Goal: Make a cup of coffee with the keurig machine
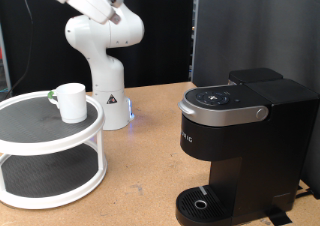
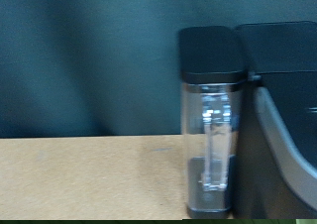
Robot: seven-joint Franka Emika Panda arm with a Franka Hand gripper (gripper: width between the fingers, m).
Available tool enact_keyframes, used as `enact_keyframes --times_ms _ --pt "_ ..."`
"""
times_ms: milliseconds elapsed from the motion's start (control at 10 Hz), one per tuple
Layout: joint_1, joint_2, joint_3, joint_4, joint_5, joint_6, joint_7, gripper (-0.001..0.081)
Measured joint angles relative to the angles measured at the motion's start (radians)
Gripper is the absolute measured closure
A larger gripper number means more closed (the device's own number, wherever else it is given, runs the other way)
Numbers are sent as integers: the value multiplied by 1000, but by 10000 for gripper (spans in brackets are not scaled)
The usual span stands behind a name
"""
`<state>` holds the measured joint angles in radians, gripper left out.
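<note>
rack (image 1: 50, 176): white two-tier round stand at exterior view's left; left edge cut by frame; grey mats on both tiers.
cup (image 1: 72, 102): white, upright on rack's top tier, toward its right side; a small green-tipped thing just left of it, too small to identify.
arm (image 1: 100, 46): white, base stood on the table behind the rack; upper links ran out of the frame's top left, blue parts near the cut.
arm label: a triangle warning sticker on the base, text unreadable.
gripper: did not show in either view; apart or together, cannot tell.
table (image 1: 150, 156): tan wood, bare stretch between rack and keurig, open room in the middle.
keurig (image 1: 240, 136): black, at exterior view's right; lid down, silver handle across the front, round button panel on top, round drip base at bottom with nothing on it; right side cut by frame.
keurig writing: pale letters on the front face, only partly legible, seemed to end in "IG".
backdrop: dark panel behind keurig, black curtain elsewhere.
wrist view: blurred; clear water tank (image 2: 212, 135) with black lid, touching the keurig body, which was cut off at the frame edge; tan table below, dark wall behind.
</note>
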<state>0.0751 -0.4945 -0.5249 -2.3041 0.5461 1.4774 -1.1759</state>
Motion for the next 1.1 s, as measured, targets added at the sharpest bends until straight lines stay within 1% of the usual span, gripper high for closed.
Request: enact_keyframes --times_ms 100,200,400,500,600,800,900,1000,1100 --pt "-7 -13 -24 6 -25 -46 -25 804" --pt "-10 -27 -36 7 -32 -67 -35 804" --pt "-10 -25 -39 5 -33 -77 -34 804" --pt "-17 -31 -41 -4 -23 -51 -34 804" --pt "-33 -47 -41 -25 3 -2 -30 804" --pt "-80 -90 -44 -67 50 47 -6 804" --pt "-100 -108 -53 -76 53 30 -4 804" --pt "-105 -118 -66 -78 53 14 -4 804" --pt "-105 -117 -64 -79 53 22 -3 804"
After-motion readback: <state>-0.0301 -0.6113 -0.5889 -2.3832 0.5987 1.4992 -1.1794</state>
